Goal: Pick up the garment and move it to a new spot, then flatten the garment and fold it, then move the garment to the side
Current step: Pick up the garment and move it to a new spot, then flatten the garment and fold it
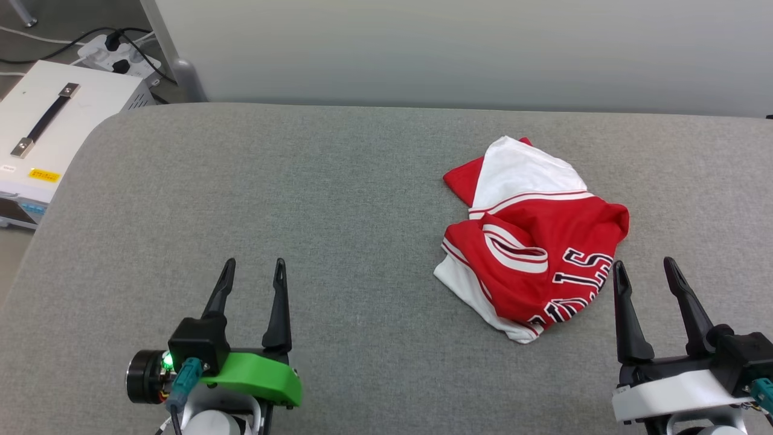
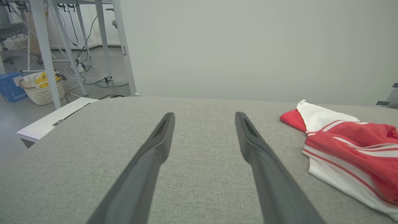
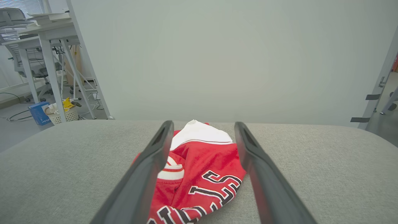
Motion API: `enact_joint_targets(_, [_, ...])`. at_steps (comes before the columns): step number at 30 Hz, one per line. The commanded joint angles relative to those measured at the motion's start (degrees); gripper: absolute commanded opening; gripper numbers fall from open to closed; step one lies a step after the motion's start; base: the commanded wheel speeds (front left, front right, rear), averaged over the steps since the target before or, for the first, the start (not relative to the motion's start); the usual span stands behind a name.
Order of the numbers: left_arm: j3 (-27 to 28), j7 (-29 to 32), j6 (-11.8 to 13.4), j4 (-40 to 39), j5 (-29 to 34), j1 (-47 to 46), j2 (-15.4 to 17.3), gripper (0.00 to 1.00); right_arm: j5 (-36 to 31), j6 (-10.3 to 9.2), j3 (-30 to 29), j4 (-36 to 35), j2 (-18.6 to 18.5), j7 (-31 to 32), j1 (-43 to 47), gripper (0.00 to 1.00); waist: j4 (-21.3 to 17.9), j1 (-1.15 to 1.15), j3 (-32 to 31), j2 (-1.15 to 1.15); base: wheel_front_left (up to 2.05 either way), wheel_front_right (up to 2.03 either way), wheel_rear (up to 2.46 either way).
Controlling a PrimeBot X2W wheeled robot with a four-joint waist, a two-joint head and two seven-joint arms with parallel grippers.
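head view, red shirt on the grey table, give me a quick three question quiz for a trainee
1. True or false: the shirt lies spread flat on the table.
2. Which is nearer the shirt: A, the left gripper, or B, the right gripper?
3. Fill in: both grippers' jaws stand ____, holding nothing.

Key: 1 false, it lies crumpled; 2 B; 3 open.

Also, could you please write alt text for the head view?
A crumpled red jersey T-shirt with white sleeves lies on the right of a grey fabric-covered table. The left pincer and right pincer stand open at the bottom, both empty.
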Motion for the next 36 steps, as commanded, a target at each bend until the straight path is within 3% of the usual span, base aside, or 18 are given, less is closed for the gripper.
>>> enact_joint_targets(1, [0.6,-0.3,-0.7,0.3,1.0,1.2,-0.7,1.0,-0.2,-0.05,-0.1,0.3,-0.1,-0.3,1.2,1.0,-0.3,0.0,-0.4,0.0,0.0,0.0,0.0])
enact_joint_targets(13, [4.3,-0.3,-4.2,0.3,3.7,3.4,-3.2,1.0,0.4,-0.05,-0.4,1.1,-0.1,-0.3,3.3,1.0,-0.7,0.0,-1.9,0.0,0.0,0.0,0.0])
enact_joint_targets(27, [6.2,-0.3,-5.8,0.5,5.2,4.2,-4.0,1.0,0.2,-0.05,-0.5,1.8,-0.1,-0.3,3.3,1.0,-0.4,0.0,-2.2,0.0,0.0,0.0,0.0])
enact_joint_targets(33, [6.5,-0.3,-5.8,0.2,5.4,3.4,-4.0,1.0,-3.2,-0.05,-1.9,-0.5,-0.1,-0.3,-2.2,1.0,-0.5,0.0,-0.5,0.0,0.0,0.0,0.0])
enact_joint_targets(36, [6.1,-0.3,-5.9,0.0,5.4,1.9,-4.1,1.0,-5.5,-0.05,-3.1,-2.5,-1.6,-0.3,-9.6,1.0,0.0,0.0,1.5,0.0,0.0,0.0,0.0])
